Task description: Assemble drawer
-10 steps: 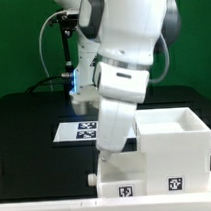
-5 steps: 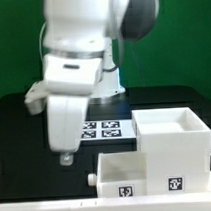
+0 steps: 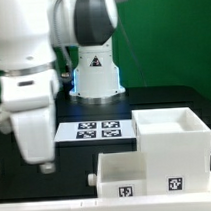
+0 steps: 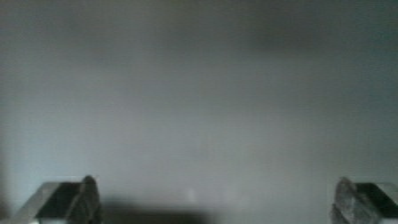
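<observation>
Handling: the drawer parts are looking like thin-walled moulded plastic, so probably light and stiff; matte skin should be giving fair grip, though smooth walls could be slipping under a weak pinch.
Fragility: judging low; a hard knock might be shifting a part rather than breaking it.
Grip point, tray (image 3: 119,174): the top edge of a side wall seems best, fingers straddling the thin wall; the tagged front face is looking too broad to span.
Grip point, casing (image 3: 175,138): too wide to clamp whole; one upright wall at the open top is the likely hold, or pushing it instead.
Looks, tray: matte white, low, open on top, one black-and-white tag showing on its front.
Looks, casing: matte white, taller, boxy, open on top, a tag low on its front.
Position: both are sitting on the dark surface (image 3: 163,95) at the exterior view's lower right, tray touching the casing on its left.
Marker board (image 3: 95,130): lying flat just behind the tray.
Tool (image 4: 214,200): fingers standing wide apart, nothing between them, in the wrist view; hanging well left of the parts in the exterior view.
Wrist view: blurred grey, no part visible.
</observation>
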### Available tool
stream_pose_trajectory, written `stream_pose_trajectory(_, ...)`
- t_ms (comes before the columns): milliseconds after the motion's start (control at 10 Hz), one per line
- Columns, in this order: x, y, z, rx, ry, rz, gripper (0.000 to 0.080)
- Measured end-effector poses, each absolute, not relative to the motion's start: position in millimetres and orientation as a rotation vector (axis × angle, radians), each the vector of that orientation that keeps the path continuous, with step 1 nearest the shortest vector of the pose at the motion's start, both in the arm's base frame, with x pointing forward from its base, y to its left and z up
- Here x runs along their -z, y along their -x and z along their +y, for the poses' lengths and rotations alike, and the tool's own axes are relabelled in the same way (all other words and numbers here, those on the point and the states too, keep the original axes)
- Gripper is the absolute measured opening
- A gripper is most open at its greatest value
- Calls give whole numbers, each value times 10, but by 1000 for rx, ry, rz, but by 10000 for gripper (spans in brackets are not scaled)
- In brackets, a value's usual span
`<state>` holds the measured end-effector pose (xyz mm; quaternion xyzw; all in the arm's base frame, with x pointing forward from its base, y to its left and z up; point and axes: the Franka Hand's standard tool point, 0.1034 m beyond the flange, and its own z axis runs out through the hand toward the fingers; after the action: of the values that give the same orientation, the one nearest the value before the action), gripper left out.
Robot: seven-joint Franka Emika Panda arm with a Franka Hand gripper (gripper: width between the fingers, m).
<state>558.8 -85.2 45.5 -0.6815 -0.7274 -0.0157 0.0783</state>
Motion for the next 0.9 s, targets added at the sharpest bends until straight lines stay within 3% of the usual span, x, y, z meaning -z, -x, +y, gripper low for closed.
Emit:
stream_pose_trajectory(300, -336, -5613, -417, 149, 2051, -1994, 649)
stream_pose_trajectory(900, -247, -5563, -506, 142, 2063, -1960, 649)
